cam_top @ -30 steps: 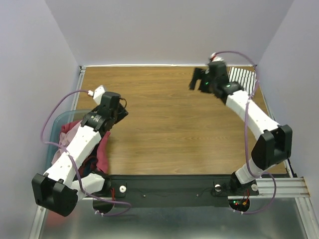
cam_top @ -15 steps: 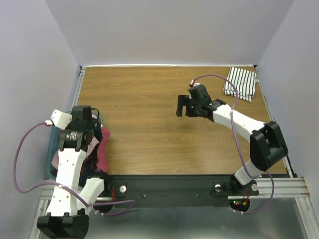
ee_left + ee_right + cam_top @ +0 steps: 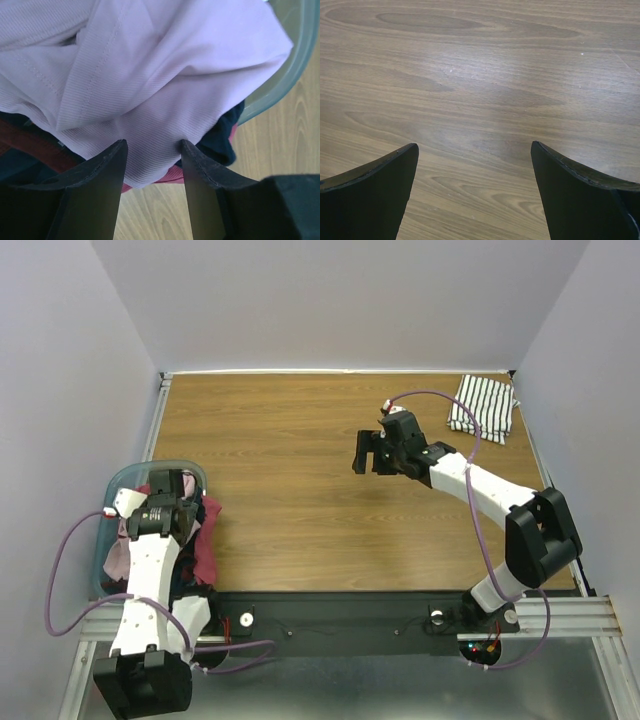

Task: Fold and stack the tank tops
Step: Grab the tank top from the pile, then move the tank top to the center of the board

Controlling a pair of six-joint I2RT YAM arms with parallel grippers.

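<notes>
**Wooden table (image 3: 300, 430) with two robot arms**

At far left, a blue plastic tub (image 3: 118, 478) holds a pink tank top (image 3: 175, 60) over a navy top (image 3: 226, 135) and a dark red top (image 3: 165, 176). The left gripper (image 3: 152, 147) hovers at the pink cloth, fingers apart. Mid-table, the right gripper (image 3: 365, 452) hangs wide open. A folded striped tank top (image 3: 483, 406) lies in the far right corner.

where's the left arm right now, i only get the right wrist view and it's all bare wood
Observer: Left pincer is over the blue tub at the table's left edge, open, tips at the pink top.
Operator: any top folded yet
Observer: One, the striped top, lies folded in the far right corner.
Operator: my pincer near it
Observer: No, the right pincer hangs over mid-table, apart from it.
</notes>
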